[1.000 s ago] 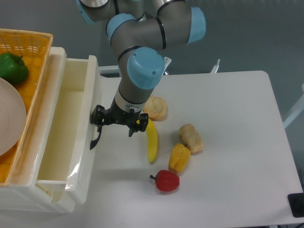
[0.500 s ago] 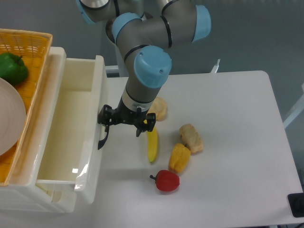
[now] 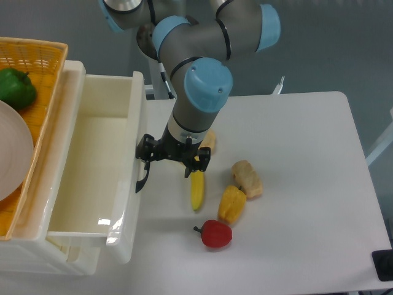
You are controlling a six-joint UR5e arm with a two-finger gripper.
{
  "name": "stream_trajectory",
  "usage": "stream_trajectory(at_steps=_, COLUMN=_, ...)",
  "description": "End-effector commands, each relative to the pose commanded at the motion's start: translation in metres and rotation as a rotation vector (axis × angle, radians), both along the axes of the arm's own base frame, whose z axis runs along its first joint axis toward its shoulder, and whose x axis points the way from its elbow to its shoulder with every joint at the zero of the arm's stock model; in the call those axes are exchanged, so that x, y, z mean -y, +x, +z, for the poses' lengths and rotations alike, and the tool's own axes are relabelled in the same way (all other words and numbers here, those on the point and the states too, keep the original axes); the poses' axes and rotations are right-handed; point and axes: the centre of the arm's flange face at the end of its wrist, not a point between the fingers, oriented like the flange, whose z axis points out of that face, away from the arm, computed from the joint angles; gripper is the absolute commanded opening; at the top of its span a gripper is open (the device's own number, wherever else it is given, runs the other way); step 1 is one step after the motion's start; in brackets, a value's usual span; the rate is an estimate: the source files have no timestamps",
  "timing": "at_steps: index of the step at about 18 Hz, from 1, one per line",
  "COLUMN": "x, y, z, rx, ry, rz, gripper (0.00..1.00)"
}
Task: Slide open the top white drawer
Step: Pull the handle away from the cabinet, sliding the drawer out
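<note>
Fixed camera: top white drawer point(image 3: 92, 166) at left, jutting well out of the cabinet, interior bare. Gripper point(image 3: 172, 161) just right of the drawer front, one finger hooked at the black handle point(image 3: 142, 182); spread of the jaws impossible to tell. Judged mid-pull, nearly done; next, a little more rightward draw, then release. On the table point(image 3: 295, 153): one banana point(image 3: 196, 189), one red pepper point(image 3: 215, 234), three other food pieces. One yellow basket point(image 3: 37, 61) far left.

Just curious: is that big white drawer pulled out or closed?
Pulled out. The white drawer sticks well out of its cabinet, its bare inside showing, the claw at its black handle.
</note>
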Motion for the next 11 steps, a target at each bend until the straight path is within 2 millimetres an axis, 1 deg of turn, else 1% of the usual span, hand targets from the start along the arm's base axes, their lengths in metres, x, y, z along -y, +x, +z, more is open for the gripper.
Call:
stream_trajectory(at_steps=7, x=0.009, y=-0.013, z=-0.001, rx=0.003, ry=-0.003, rz=0.025, gripper=1.00)
stream_trajectory(at_steps=11, x=0.012, y=-0.017, z=-0.002, rx=0.002, ry=0.000, rz=0.010, gripper=1.00)
